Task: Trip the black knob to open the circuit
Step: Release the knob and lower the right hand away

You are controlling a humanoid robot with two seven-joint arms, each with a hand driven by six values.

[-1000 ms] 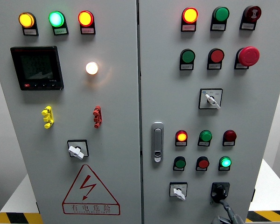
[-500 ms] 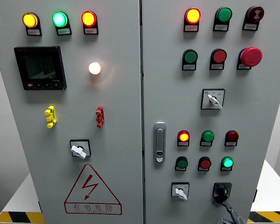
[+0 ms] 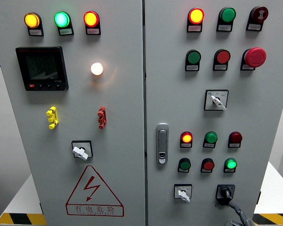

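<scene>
The black knob [image 3: 225, 192] sits at the bottom right of the right-hand cabinet door [image 3: 269, 117], just right of the white selector switch [image 3: 182, 193] and under the lit green lamp [image 3: 231, 164]. Below it only a sliver of the right hand [image 3: 238, 216] shows at the frame's lower edge, one grey finger reaching up to a point just beneath the knob. Over the last second that hand has slipped lower and further out of view, and the whole panel has drifted slightly to the right in the head view. Whether the fingers are curled or spread I cannot tell; they do not look to be gripping anything. The knob's pointer seems to stand differently than it did a second ago, though it is too small to be sure. My guess is the trip has been attempted and the hand is backing away. The left hand is nowhere in sight.
</scene>
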